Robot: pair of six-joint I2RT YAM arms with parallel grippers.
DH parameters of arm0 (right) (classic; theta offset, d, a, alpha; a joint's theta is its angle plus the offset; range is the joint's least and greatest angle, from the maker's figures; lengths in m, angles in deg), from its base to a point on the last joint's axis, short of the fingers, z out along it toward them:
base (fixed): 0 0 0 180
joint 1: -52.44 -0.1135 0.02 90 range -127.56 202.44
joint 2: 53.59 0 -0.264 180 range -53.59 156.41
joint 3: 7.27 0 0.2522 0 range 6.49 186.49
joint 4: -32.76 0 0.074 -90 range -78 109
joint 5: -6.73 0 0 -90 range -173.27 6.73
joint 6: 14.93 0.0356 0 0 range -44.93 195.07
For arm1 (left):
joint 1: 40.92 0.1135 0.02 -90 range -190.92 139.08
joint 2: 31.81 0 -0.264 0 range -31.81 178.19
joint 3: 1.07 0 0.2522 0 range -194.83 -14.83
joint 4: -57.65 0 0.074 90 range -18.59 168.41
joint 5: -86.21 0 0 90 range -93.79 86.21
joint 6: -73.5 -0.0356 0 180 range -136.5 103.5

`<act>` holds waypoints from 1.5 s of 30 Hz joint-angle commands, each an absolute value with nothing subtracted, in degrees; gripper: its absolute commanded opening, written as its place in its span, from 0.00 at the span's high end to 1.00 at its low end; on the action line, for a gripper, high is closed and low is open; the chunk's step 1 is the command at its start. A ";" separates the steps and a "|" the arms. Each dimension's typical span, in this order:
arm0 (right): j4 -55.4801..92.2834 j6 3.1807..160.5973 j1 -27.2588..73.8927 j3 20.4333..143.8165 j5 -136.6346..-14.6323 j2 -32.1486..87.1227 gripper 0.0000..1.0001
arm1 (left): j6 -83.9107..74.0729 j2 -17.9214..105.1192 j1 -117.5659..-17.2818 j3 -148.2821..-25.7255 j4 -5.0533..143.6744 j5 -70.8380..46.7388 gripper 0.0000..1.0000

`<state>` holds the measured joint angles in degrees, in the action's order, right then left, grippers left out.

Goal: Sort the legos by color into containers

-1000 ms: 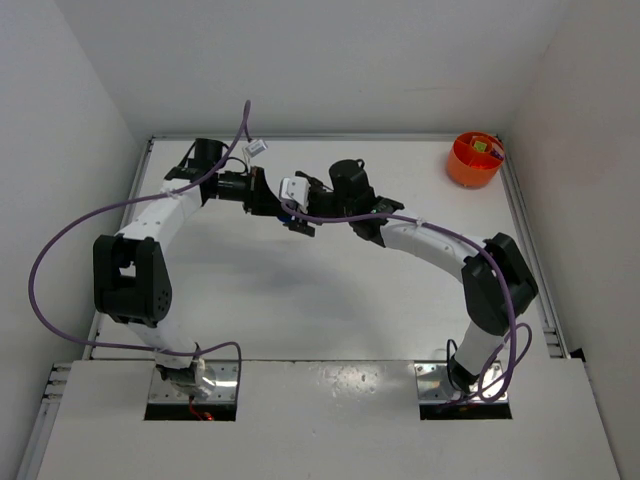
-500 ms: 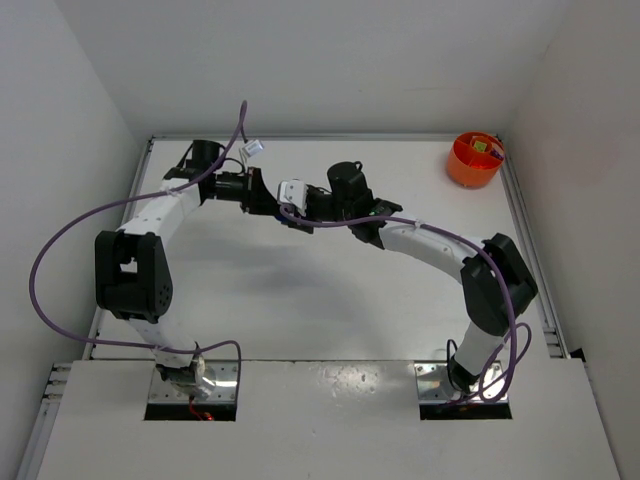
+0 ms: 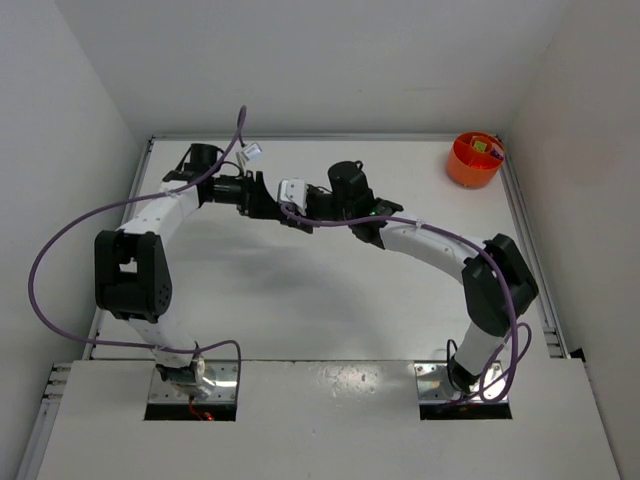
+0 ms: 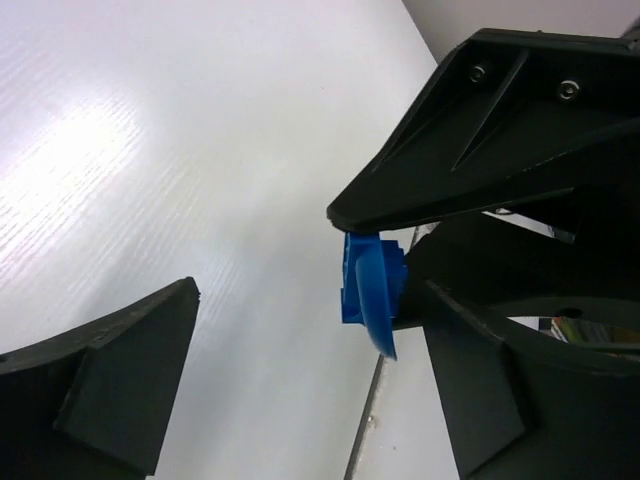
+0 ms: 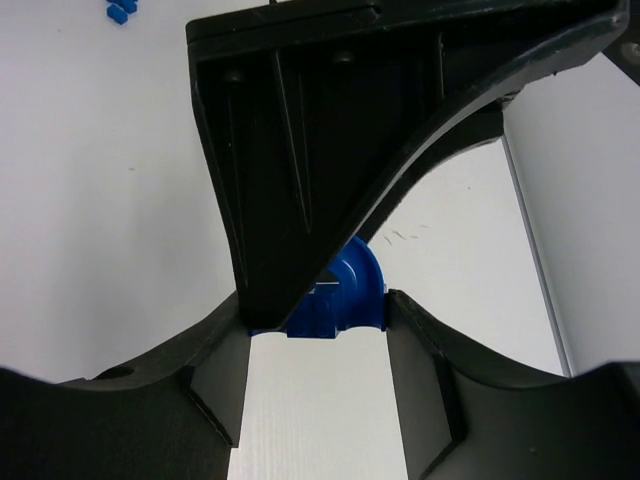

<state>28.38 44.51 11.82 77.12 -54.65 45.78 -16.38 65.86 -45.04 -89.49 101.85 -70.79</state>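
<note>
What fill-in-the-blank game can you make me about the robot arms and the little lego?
1. The lego pinched by the right gripper is ___.
2. The left gripper has its jaws wide ___.
3. The round tub in the far right corner of the table is coloured ___.
Missing words: blue, open, orange.

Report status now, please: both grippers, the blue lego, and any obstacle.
Left gripper open, close beside blue lego. Right gripper shut on it. Orange tub at far right corner; nothing seen between.
</note>
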 commanded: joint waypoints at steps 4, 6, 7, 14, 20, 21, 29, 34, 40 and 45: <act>29.20 45.63 13.77 76.02 -62.87 39.67 0.80 | -16.16 61.19 -41.90 -89.01 99.20 -67.60 0.00; 27.88 46.25 15.34 74.27 -67.16 38.17 0.81 | -14.40 59.78 -40.49 -88.31 96.56 -66.89 0.00; 26.39 46.25 15.96 73.65 -68.58 37.56 0.81 | -13.78 59.08 -39.70 -87.79 95.85 -66.02 0.00; 18.83 44.32 23.25 74.77 -83.95 35.62 0.83 | -12.72 59.15 -37.85 -87.26 93.92 -63.47 0.00; 11.89 44.31 30.99 84.08 -93.64 42.55 0.85 | -10.09 59.69 -37.85 -87.26 91.37 -61.28 0.00; 11.27 44.31 31.78 85.49 -94.43 43.69 0.85 | -10.08 59.69 -37.85 -87.26 90.58 -61.27 0.00; 3.02 31.94 41.09 103.85 -93.30 54.59 0.85 | -9.56 60.21 -37.85 -87.88 90.05 -60.04 0.00; -5.43 21.40 45.32 116.87 -92.77 61.36 0.85 | -8.50 60.21 -37.85 -87.26 89.53 -59.51 0.00; -17.18 12.77 48.57 132.33 -93.99 70.93 0.78 | -7.97 60.74 -37.85 -87.26 88.99 -59.51 0.00; -21.70 5.30 49.71 137.62 -95.75 75.25 0.78 | -7.45 61.79 -37.85 -87.26 88.99 -59.51 0.00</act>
